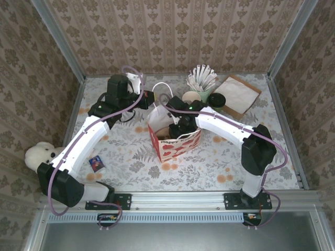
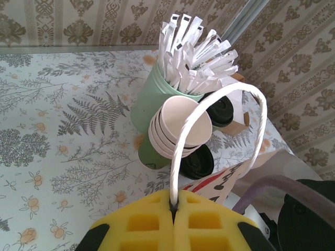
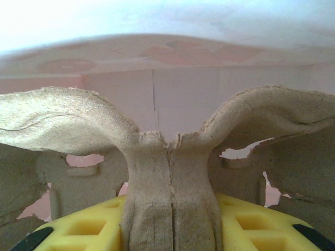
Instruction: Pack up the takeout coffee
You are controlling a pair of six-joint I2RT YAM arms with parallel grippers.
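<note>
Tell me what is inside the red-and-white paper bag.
A moulded pulp cup carrier, its centre ridge pinched between the right gripper's fingers. The paper bag's floor beneath it is covered.

A: Arms, quick. Colours?
B: Left arm (image 1: 86, 138) and right arm (image 1: 222, 121) match: white rounded link shells, chunky black joint housings.
A: Cables?
B: Purple cable (image 1: 48, 193) runs outside the left arm, and a second purple cable (image 1: 285, 154) runs along the right. Each arm has a black base block (image 1: 104, 192).
A: Fingers?
B: Left gripper (image 2: 174, 209) has yellow foam pads (image 2: 144, 225) with square recessed pockets and black outer corners. Right pads (image 3: 89, 230) have the same yellow and pockets.
</note>
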